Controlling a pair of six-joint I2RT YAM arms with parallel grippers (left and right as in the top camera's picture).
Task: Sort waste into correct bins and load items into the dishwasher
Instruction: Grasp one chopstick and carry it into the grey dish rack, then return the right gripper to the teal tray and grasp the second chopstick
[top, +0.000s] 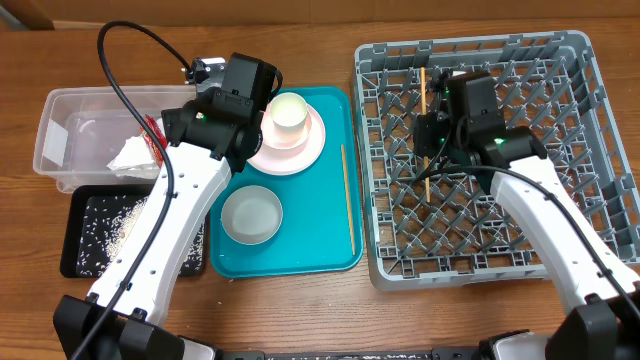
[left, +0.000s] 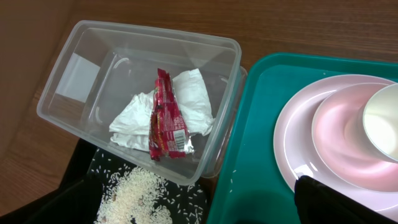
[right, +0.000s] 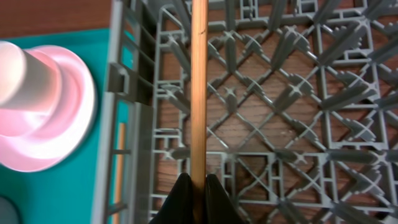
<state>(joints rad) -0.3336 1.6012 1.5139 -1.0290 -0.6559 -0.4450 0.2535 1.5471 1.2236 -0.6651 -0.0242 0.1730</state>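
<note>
The right gripper (right: 199, 182) clamps one chopstick (right: 199, 93) above the grey dish rack (right: 311, 124); thin, stiff, light and smooth, it would likely swivel unless held near mid-length. The left gripper (top: 238, 88) hangs wide, empty, beside the pink plate (left: 297, 146).

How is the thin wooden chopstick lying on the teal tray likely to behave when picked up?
The thin wooden chopstick looks straight and rigid, so probably stiff and very light. It lies flat on the smooth teal tray, so it may slide or roll when nudged. Its slimness likely leaves little to pinch.
</note>
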